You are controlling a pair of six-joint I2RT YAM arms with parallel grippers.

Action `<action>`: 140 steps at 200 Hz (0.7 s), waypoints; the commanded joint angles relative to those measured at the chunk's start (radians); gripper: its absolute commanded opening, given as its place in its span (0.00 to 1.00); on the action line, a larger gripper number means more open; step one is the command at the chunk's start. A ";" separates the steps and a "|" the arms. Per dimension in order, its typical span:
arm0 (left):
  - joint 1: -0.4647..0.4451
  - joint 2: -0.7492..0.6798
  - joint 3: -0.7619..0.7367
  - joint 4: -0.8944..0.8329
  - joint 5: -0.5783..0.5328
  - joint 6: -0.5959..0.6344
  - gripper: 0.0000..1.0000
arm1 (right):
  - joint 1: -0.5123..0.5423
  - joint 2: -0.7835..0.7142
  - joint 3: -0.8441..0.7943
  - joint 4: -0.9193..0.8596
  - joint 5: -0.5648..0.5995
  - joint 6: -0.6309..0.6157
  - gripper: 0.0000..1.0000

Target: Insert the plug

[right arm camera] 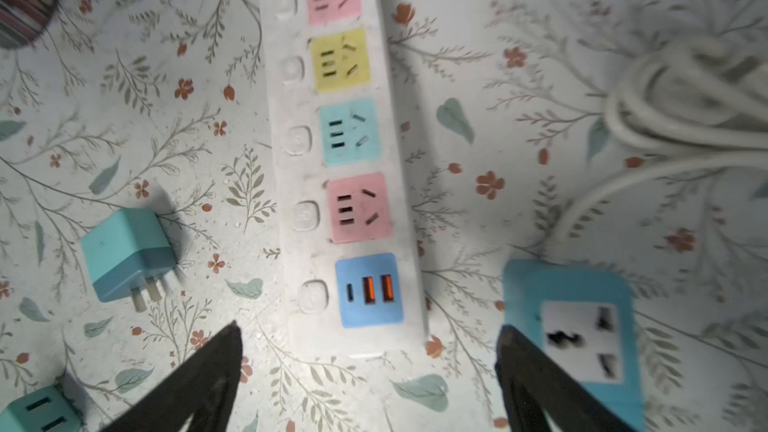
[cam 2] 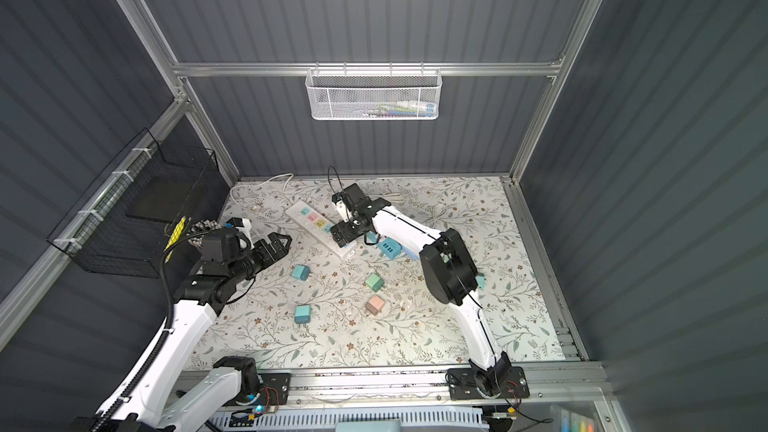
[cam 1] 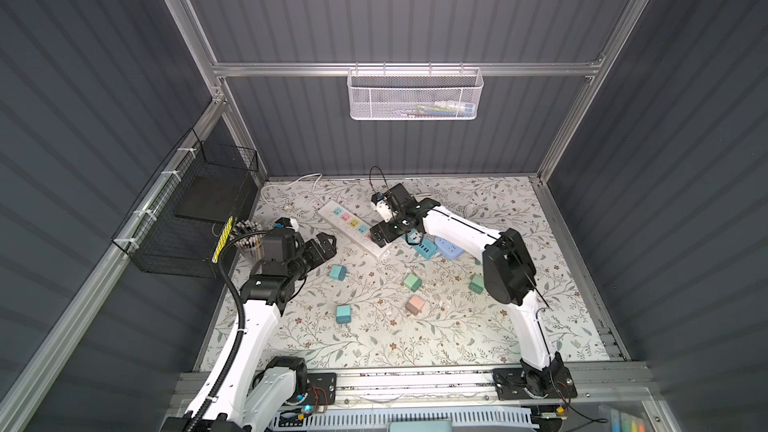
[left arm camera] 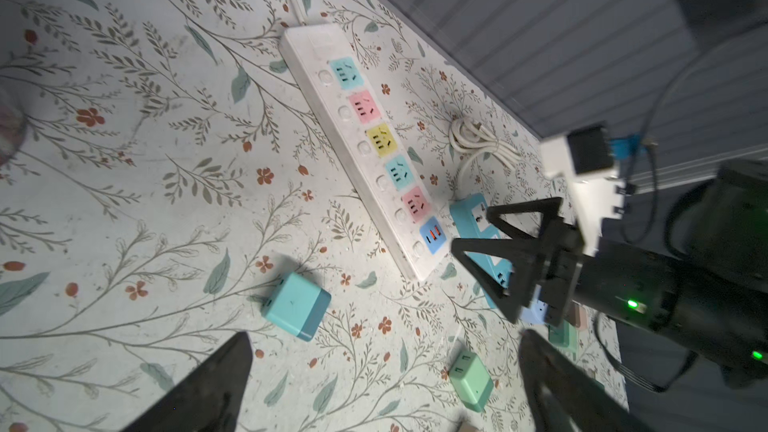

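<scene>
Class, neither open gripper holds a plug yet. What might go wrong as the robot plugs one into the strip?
1. The teal plastic cube plug lies on its side, prongs pointing sideways; it may twist in the grasp when turned upright.
2. The right gripper hangs over the end of the white plastic power strip, beside a blue socket cube; descending, it might knock either.

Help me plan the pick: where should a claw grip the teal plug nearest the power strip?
I'd take the teal plug across its body's flat sides, coming from above. It lies on its side, prongs level with the table, so that keeps the prong end free.
</scene>
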 commanded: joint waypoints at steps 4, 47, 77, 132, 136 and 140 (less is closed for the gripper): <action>0.003 0.001 0.037 -0.063 0.071 0.052 1.00 | 0.015 0.086 0.128 -0.123 0.020 -0.042 0.99; 0.003 0.038 0.057 -0.060 0.100 0.092 1.00 | 0.043 0.200 0.232 -0.178 0.069 -0.038 0.99; 0.002 0.076 0.089 -0.082 0.089 0.117 1.00 | 0.055 0.219 0.227 -0.168 0.115 -0.030 0.95; 0.003 0.096 0.139 -0.131 0.019 0.148 1.00 | 0.080 0.169 0.138 -0.127 0.161 -0.026 0.77; 0.003 0.097 0.142 -0.132 0.016 0.151 1.00 | 0.083 0.160 0.124 -0.123 0.163 -0.026 0.76; 0.002 0.097 0.144 -0.133 0.014 0.151 1.00 | 0.086 0.151 0.114 -0.118 0.167 -0.023 0.75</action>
